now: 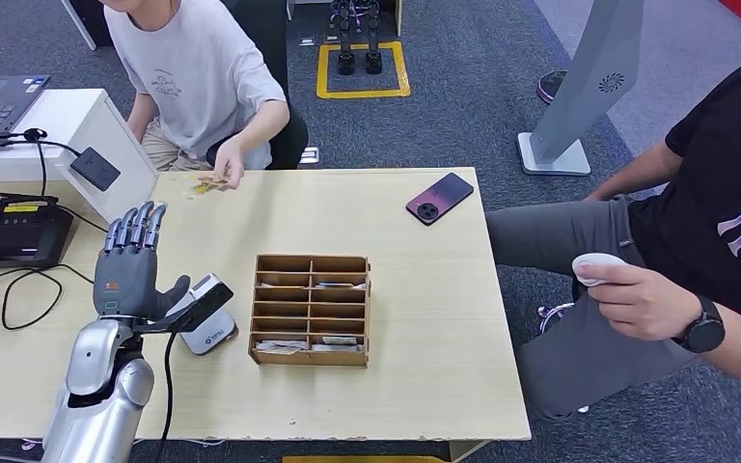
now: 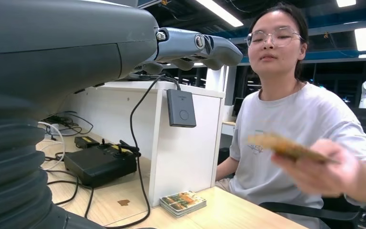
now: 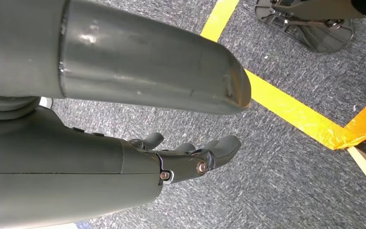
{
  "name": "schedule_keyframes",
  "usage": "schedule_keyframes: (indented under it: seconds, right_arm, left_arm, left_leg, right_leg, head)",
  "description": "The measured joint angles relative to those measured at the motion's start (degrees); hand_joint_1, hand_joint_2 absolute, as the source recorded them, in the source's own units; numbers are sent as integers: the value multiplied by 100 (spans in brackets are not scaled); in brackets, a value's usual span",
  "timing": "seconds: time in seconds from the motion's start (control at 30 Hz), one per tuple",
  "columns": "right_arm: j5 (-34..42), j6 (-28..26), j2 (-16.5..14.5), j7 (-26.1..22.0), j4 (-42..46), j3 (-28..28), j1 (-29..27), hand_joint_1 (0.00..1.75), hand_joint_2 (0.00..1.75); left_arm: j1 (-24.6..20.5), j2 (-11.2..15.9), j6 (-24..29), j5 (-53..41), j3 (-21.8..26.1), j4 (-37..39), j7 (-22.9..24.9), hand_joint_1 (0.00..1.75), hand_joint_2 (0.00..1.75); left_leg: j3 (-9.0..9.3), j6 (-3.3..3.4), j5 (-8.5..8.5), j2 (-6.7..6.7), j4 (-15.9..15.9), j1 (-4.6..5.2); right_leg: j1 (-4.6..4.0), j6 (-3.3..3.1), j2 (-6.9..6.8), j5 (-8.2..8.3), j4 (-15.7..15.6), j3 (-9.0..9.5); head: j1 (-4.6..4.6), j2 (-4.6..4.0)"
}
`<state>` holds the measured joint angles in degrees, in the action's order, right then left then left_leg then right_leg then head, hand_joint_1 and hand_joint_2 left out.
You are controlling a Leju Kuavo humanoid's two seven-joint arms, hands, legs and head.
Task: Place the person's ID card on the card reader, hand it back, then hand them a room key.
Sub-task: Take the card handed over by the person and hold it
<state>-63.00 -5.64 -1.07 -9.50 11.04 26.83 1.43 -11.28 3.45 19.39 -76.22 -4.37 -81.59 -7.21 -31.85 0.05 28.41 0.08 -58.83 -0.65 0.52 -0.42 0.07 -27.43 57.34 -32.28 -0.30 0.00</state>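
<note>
Across the counter (image 1: 425, 318) a person's hand (image 1: 229, 166) holds the ID card (image 2: 286, 145); my left hand (image 1: 130, 265) hovers, fingers spread; my right hand (image 3: 186, 160) hangs empty, fingers loose.

Light wooden table (image 1: 415, 318) with compartment box (image 1: 311, 310), card reader (image 1: 205, 326), phone (image 1: 439, 197).
</note>
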Motion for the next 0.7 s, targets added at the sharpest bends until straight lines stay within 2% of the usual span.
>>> schedule_keyframes:
  seconds: [0.4,0.53,0.7]
  right_arm:
    - [-58,7,-4,4,1,88,5,0,0]
    - [-93,8,-12,16,2,121,8,0,0]
    - [-114,9,-28,28,2,143,10,0,0]
  left_arm:
    - [-3,-50,-27,-43,3,0,-2,0,175]
    - [-9,-67,-69,-27,24,0,-5,175,175]
    - [-13,-70,-92,46,89,0,-17,175,175]
  left_leg:
    - [0,0,0,0,0,0]
    - [0,0,0,0,0,0]
    - [0,0,0,0,0,0]
  right_leg:
    - [0,0,0,0,0,0]
    - [0,0,0,0,0,0]
    - [0,0,0,0,0,0]
  head:
    - [0,0]
    - [1,-1]
    - [1,0]
